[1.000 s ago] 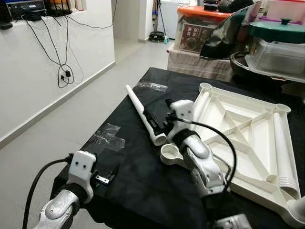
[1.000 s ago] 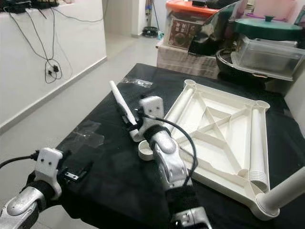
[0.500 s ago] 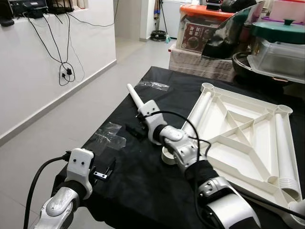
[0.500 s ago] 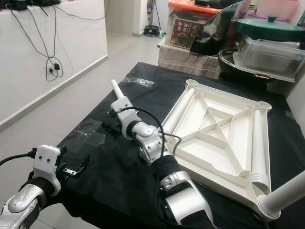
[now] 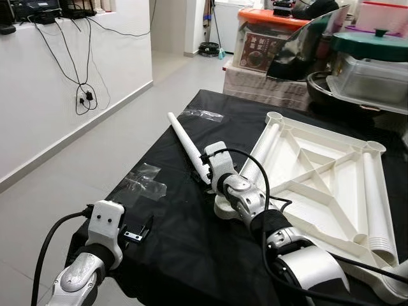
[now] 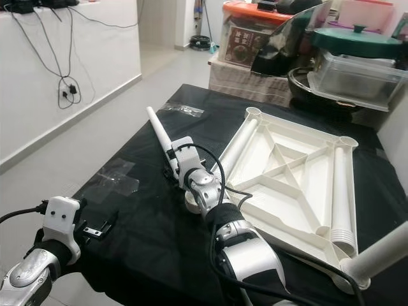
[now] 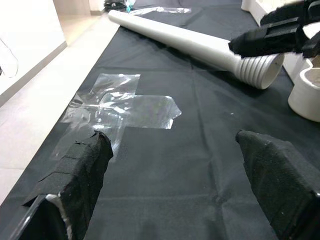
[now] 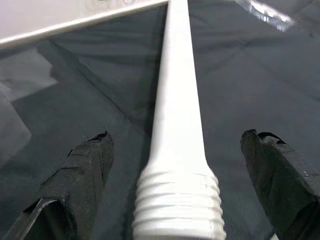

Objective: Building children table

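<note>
A loose white table leg (image 5: 186, 145) lies on the black cloth, its threaded end (image 8: 176, 207) pointing towards me. My right gripper (image 5: 203, 168) is open and straddles that threaded end, one finger (image 8: 82, 172) on each side, apart from the leg. The white tabletop (image 5: 319, 167) lies upside down to the right, its corner socket (image 5: 224, 205) just below the gripper. Two more legs (image 5: 262, 148) rest inside the tabletop. Another leg (image 6: 381, 254) stands in the near right corner. My left gripper (image 5: 139, 229) hovers open and holds nothing at the table's front left edge.
Clear plastic wrap (image 5: 145, 182) lies flat on the cloth between the two grippers, and more wrap (image 5: 204, 115) lies at the far edge. Storage boxes (image 5: 264, 44) and a green-lidded pot (image 5: 373, 41) crowd behind the table. Bare floor lies to the left.
My right gripper has come down over the leg's threaded end. The left arm has stayed put.
</note>
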